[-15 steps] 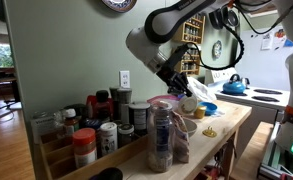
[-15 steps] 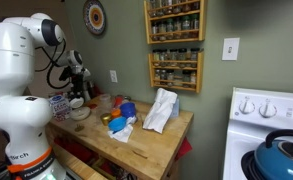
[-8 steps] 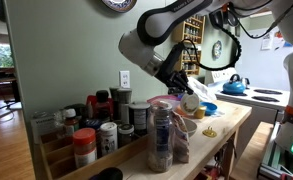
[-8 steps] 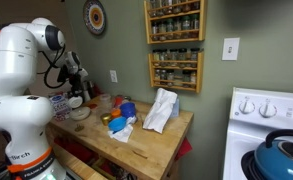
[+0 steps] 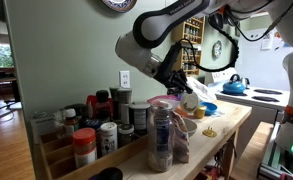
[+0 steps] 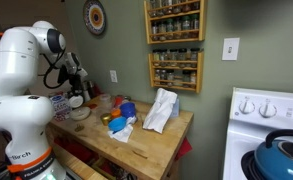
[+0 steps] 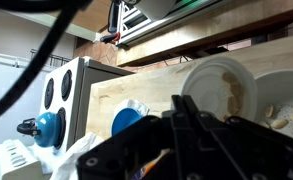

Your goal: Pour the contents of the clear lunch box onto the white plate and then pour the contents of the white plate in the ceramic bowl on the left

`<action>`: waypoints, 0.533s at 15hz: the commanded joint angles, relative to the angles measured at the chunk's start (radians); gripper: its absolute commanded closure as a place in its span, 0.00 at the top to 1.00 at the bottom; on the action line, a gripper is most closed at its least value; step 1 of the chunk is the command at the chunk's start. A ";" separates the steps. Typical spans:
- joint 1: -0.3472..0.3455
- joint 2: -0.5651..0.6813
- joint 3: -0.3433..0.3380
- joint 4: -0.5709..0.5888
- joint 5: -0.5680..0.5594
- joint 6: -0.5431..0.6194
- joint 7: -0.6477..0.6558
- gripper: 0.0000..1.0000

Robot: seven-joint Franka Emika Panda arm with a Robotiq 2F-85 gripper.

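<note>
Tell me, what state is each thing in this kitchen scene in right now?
white plate, tilted above the counter, few bits on it
ceramic bowl, upright, bits inside
blue bowl, upright
white cloth, crumpled, standing up
kettle, on the stove
end effector, shut on the white plate

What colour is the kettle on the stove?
Teal-blue. The kettle shows best in an exterior view, sitting on the white stove.

Spice jars (image 5: 86, 130) crowd the wooden counter's (image 6: 151, 140) end; a blue kettle (image 6: 284, 155) sits on the white stove (image 6: 266, 105) beside it
</note>
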 commanded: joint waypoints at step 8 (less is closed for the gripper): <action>0.100 0.142 -0.031 0.171 -0.056 -0.241 -0.008 0.01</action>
